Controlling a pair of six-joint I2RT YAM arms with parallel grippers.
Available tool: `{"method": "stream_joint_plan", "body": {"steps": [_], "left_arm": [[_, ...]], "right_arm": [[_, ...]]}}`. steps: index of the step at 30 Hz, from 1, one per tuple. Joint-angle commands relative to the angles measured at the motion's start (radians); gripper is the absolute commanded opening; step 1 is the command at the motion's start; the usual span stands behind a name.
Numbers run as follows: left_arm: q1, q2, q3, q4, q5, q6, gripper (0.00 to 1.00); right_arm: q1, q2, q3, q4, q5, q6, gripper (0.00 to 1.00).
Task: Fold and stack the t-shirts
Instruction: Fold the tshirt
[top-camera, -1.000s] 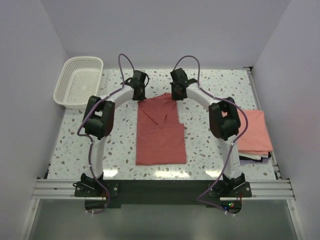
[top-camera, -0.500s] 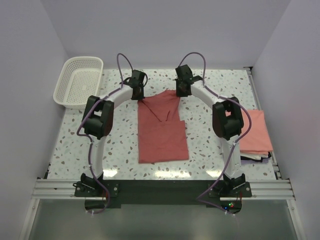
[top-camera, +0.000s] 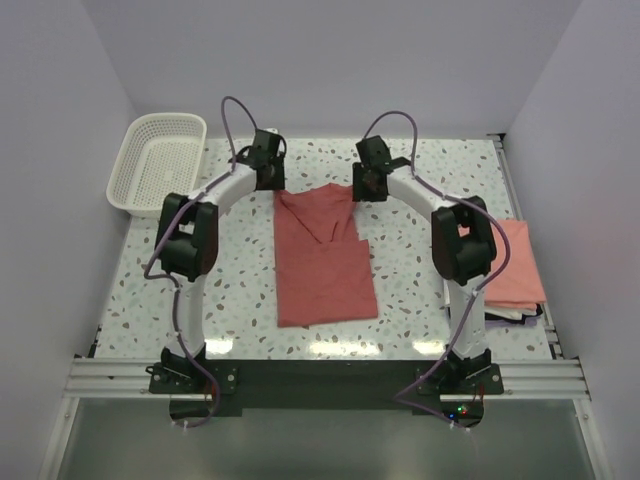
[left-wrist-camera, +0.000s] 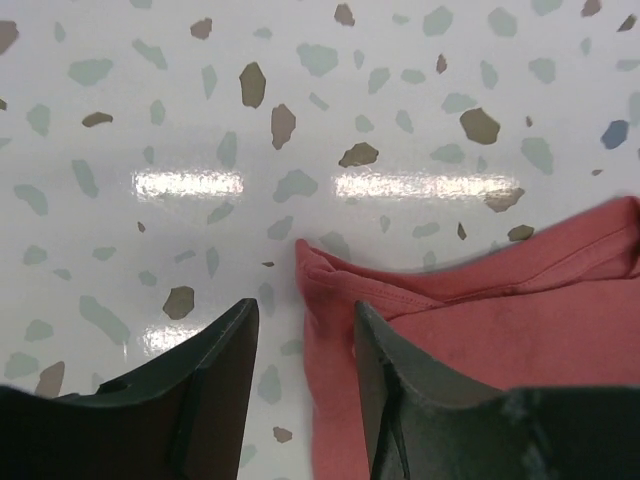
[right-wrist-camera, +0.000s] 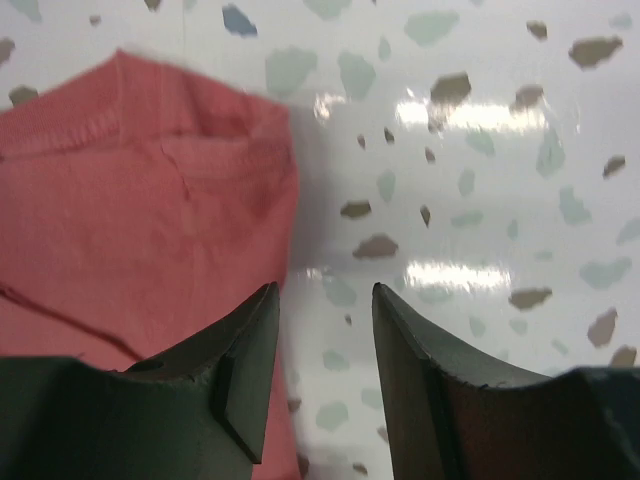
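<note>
A dusty red t-shirt (top-camera: 322, 265) lies folded into a long strip in the middle of the table, its far end narrower. My left gripper (top-camera: 271, 182) hovers at the shirt's far left corner. It is open in the left wrist view (left-wrist-camera: 305, 310), the corner's hem (left-wrist-camera: 330, 275) lying loose between its fingers. At the far right corner, my right gripper (top-camera: 362, 186) is also open (right-wrist-camera: 325, 292), over bare table just beside the shirt's edge (right-wrist-camera: 150, 220). A folded salmon pink t-shirt (top-camera: 515, 262) rests at the table's right edge.
A white lattice basket (top-camera: 160, 160) sits at the far left corner. Under the salmon shirt, dark and white cloth (top-camera: 505, 315) sticks out. Walls close in on the table at the left, back and right. The arm bases stand on the rail (top-camera: 320, 378) at the near edge.
Both grippers went from shut to open and let go of the red shirt's far corners. The far end now lies flat, and both wrists have shifted slightly outward and back.
</note>
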Motion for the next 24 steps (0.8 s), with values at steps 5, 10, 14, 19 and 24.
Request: {"method": "stream_joint_plan", "body": {"steps": [5,10,14,19,24], "left_arm": [[0.009,-0.168,0.046,0.036,0.024,-0.007,0.51],[0.008,-0.195,-0.015,0.081,0.121,-0.050,0.45],[0.002,-0.181,-0.072,0.131,0.197,-0.081,0.34],[-0.009,-0.120,-0.098,0.184,0.286,-0.114,0.32],[-0.035,-0.066,-0.103,0.197,0.312,-0.116,0.30]], "right_arm": [[-0.004,-0.250,-0.257,0.165,-0.121,0.073,0.44],[-0.002,-0.243,-0.335,0.222,-0.162,0.076,0.43],[-0.004,-0.217,-0.352,0.247,-0.211,0.081,0.42],[-0.001,-0.177,-0.355,0.256,-0.244,0.084,0.43],[0.016,-0.152,-0.374,0.264,-0.246,0.088,0.43]]}}
